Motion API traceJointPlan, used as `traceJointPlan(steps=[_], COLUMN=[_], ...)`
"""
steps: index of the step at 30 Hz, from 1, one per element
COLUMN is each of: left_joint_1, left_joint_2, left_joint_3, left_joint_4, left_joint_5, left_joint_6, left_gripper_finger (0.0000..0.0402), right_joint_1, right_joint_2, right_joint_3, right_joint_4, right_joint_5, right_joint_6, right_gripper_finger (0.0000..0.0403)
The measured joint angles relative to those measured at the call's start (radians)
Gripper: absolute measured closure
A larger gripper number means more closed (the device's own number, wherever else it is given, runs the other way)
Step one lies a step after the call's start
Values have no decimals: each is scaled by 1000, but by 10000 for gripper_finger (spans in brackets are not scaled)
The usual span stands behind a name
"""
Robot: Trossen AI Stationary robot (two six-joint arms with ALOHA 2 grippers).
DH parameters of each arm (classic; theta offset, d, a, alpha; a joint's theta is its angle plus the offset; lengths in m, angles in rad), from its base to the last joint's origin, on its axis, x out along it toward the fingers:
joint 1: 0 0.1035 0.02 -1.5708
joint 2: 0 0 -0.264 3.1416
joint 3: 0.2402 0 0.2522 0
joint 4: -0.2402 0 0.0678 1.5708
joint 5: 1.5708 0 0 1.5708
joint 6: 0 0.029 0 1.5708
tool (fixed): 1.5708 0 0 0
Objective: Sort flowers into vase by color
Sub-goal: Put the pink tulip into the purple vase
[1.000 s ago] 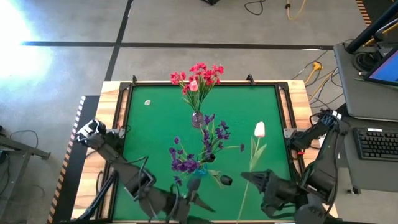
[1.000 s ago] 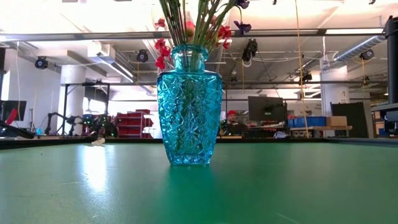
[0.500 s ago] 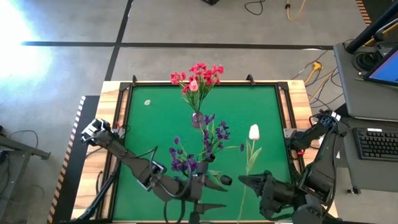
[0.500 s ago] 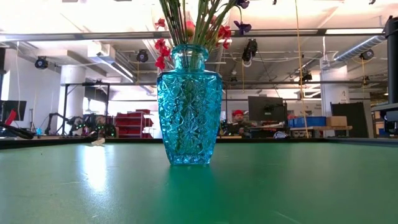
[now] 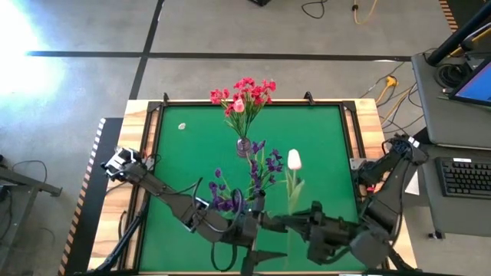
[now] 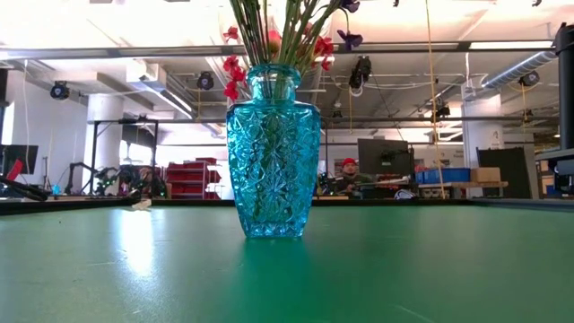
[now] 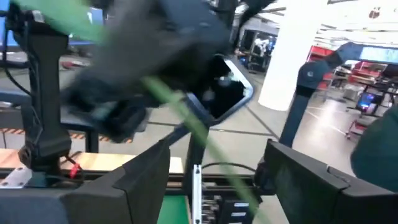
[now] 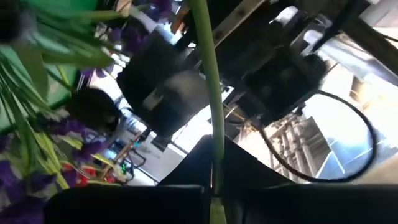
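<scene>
A pale tulip (image 5: 294, 159) on a long green stem is carried over the near middle of the green table by my right gripper (image 5: 296, 222), which is shut on it. My left gripper (image 5: 257, 230) is open right beside it. In the left wrist view the tulip's stem (image 7: 186, 115) slants between the left gripper's spread fingers (image 7: 214, 163); whether they touch it, I cannot tell. Purple sprays (image 5: 234, 195) stand just left of the tulip. Red blooms (image 5: 245, 93) lean out of a vase (image 5: 244, 146) farther back. The low view shows a blue cut-glass vase (image 6: 272, 148) holding stems. My right gripper (image 8: 214, 186) pinches the tulip's stem (image 8: 211, 143) between its two fingers, around the middle of the stem. The fingers come level from the table's right side and lie across the stem. The tulip is lifted clear, and its bloom tilts toward the far edge.
A small pale scrap (image 5: 182, 126) lies near the table's far left corner. A raised dark frame (image 5: 157, 115) rims the green mat. A keyboard and a laptop sit on a bench to the right. The mat's far right part is bare.
My right gripper has carried the tulip toward the table's left, and the bloom has shifted from the right part of the mat to beside the purple sprays. My left gripper has moved right and slightly toward the far edge, meeting the tulip's stem.
</scene>
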Motion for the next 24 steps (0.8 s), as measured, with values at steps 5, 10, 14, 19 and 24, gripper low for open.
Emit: traceJointPlan(steps=[5,10,14,19,24], left_joint_1=[3,6,6,12,11], left_joint_2=[0,0,0,0,0], left_joint_3=[0,0,0,0,0], left_joint_4=[3,3,2,7,12], left_joint_5=[-1,-11,-11,-14,-15], left_joint_6=[-12,-2,12,11,11], left_gripper_finger=[153,179,223,292,364], right_joint_1=[-40,-46,-46,-46,-46], right_joint_2=[0,2,3,3,3], right_joint_3=[0,0,0,0,0], right_joint_4=[32,62,65,68,88], right_joint_5=[-68,-73,-78,-77,-81], right_joint_6=[-101,-130,-147,-109,-49], right_gripper_finger=[394,394,394,394,385])
